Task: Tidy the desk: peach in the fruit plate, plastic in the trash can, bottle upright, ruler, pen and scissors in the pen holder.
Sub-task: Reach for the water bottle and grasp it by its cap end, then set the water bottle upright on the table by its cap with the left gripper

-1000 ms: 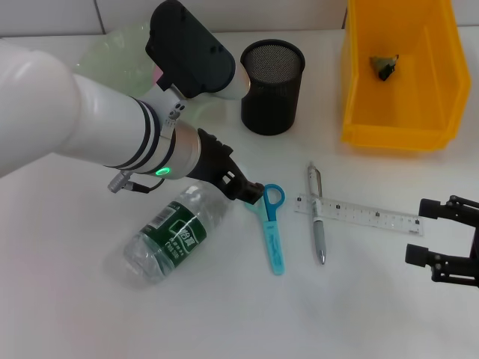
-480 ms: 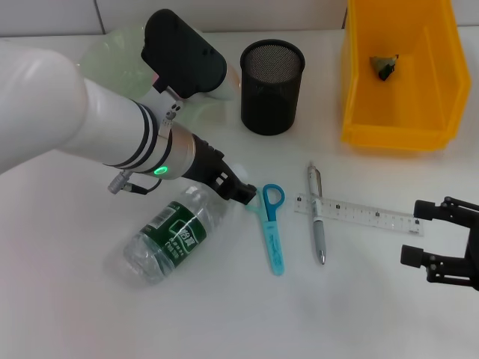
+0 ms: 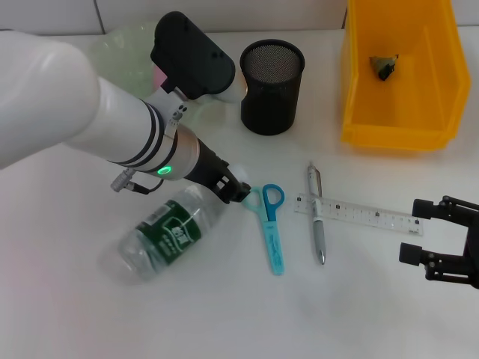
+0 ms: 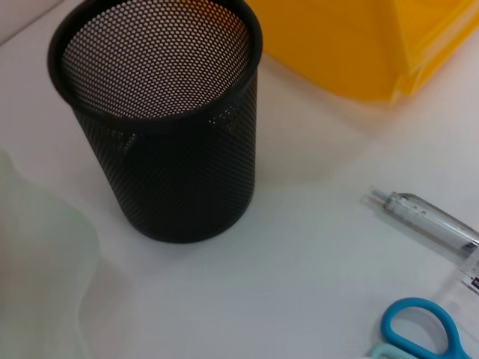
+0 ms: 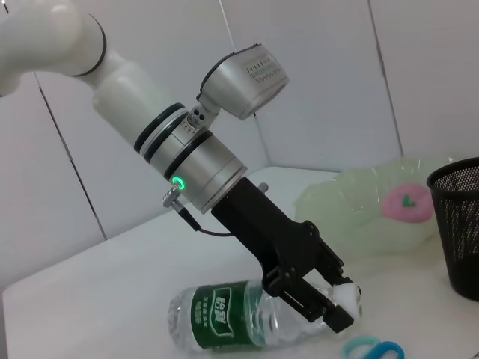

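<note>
On my far left in the head view, the pale green fruit plate [image 3: 123, 56] sat at the back of the desk [image 3: 224, 314], and my right wrist camera showed the pink peach [image 5: 408, 203] already lying in it. In front of it the water bottle [image 3: 168, 232] lay on its side, white cap [image 3: 241, 176] pointing toward the scissors. My left gripper [image 3: 233, 187] was down at the bottle's neck, its fingers [image 5: 329, 314] closing around the cap end. Behind that stood the black mesh pen holder [image 3: 272, 86], upright. Just beside the cap lay the blue scissors [image 3: 272, 224], handles toward the holder, flat on the desk. Next came the pen [image 3: 317, 217], lying across one end of the clear ruler [image 3: 359, 215]. At the back right sat the yellow trash can [image 3: 400, 75] with a dark crumpled piece of plastic [image 3: 385, 66] inside. At the right edge my right gripper [image 3: 426, 233] hovered near the ruler's end, fingers apart and holding nothing.
</note>
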